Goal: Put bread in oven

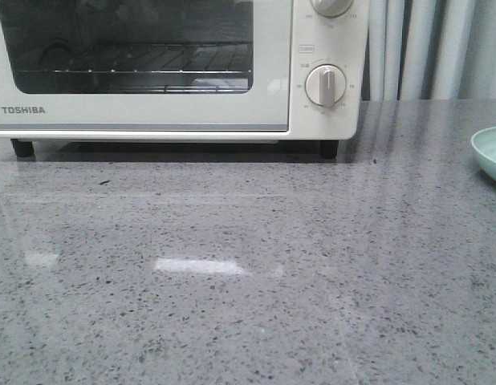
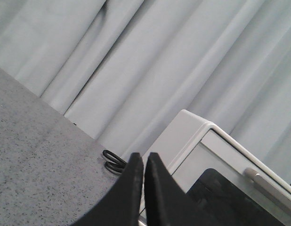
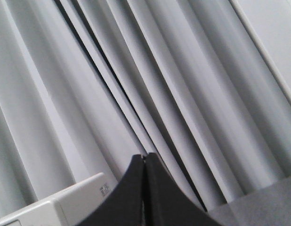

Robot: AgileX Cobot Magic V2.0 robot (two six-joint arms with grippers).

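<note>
Oven (image 1: 152, 72): cream-white, door closed, wire rack behind glass | left end effector (image 2: 144, 157): together, empty | right end effector (image 3: 144, 157): together, empty

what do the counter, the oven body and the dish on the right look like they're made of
The counter looks like polished grey speckled stone or quartz composite: it mirrors lights. The oven body looks like cream painted metal with a satin sheen, though plastic can't be ruled out; its door window is dark glass. The pale green dish appears to be glazed ceramic or melamine; only its edge shows.

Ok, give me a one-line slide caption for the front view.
Closed Toshiba oven at the back of a grey speckled countertop, a pale green dish at the right edge; no bread or claw in sight.
</note>
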